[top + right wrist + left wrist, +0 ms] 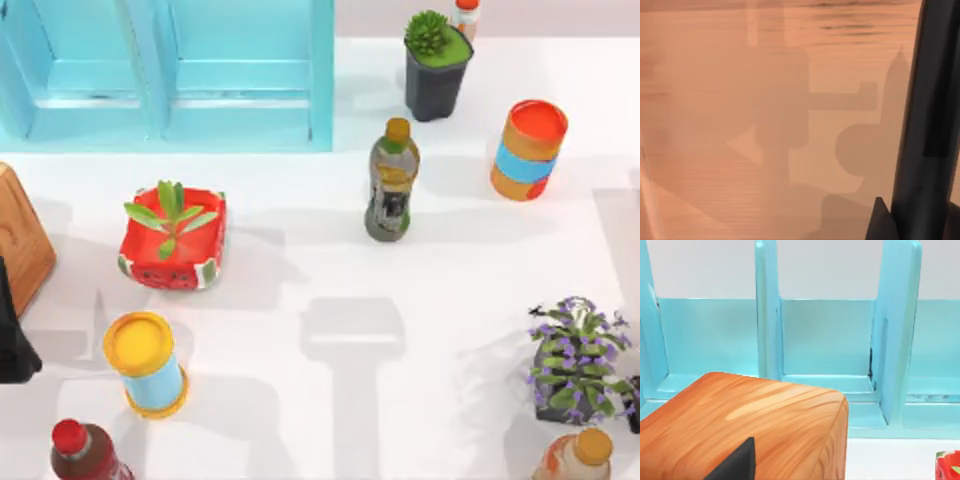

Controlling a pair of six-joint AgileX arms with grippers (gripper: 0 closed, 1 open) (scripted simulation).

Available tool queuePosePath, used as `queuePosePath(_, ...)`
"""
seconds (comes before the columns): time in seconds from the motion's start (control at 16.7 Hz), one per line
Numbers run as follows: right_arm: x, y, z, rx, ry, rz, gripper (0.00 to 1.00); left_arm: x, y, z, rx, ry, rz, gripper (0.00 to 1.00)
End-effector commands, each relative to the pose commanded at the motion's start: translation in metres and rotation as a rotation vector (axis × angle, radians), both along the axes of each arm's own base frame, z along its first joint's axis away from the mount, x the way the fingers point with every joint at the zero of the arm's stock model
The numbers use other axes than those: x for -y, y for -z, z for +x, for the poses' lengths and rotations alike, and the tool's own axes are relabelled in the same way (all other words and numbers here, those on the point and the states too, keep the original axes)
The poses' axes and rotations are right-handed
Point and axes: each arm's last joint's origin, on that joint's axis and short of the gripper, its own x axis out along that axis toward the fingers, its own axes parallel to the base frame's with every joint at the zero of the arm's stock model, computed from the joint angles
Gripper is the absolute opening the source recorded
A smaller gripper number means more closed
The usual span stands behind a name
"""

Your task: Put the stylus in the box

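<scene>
**Holding the stylus close above a wood-grained surface: status at inspection**

The right gripper is pinching the stylus. In the right wrist view, one dark fingertip is pressing against the side of the slim black stick. The stick is running steeply up past that fingertip and out of the picture. Beyond the gripper a wood-grained surface is lying in orange-brown tones and is catching blocky shadows. I cannot tell from this view whether that surface belongs to the box.

The left gripper is hovering just over the wooden box, near the box's closest corner. Whether this hand is spread or pressed together cannot be told. Past the box, farther from the gripper, a blue rack is standing upright with its open bays facing the hand.

In the top view the box is sitting at the table's left edge. A red planter with a green sprout is standing near it, on the side away from the left gripper. A yellow-lidded can is standing in front of the planter. A bottle is standing upright near the table's middle, well apart from the box.
</scene>
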Motion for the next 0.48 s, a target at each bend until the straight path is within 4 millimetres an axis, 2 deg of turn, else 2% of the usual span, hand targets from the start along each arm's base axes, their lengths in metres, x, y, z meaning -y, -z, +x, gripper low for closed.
queuePosePath(0.3,-0.015,0.038,-0.002,-0.055,-0.033,0.028,0.00,0.000,0.000,0.000,0.000,0.000,0.000,1.00)
queuePosePath(0.48,-0.014,0.041,-0.002,-0.060,-0.033,0.028,0.00,0.000,0.000,0.000,0.000,0.000,0.000,1.00)
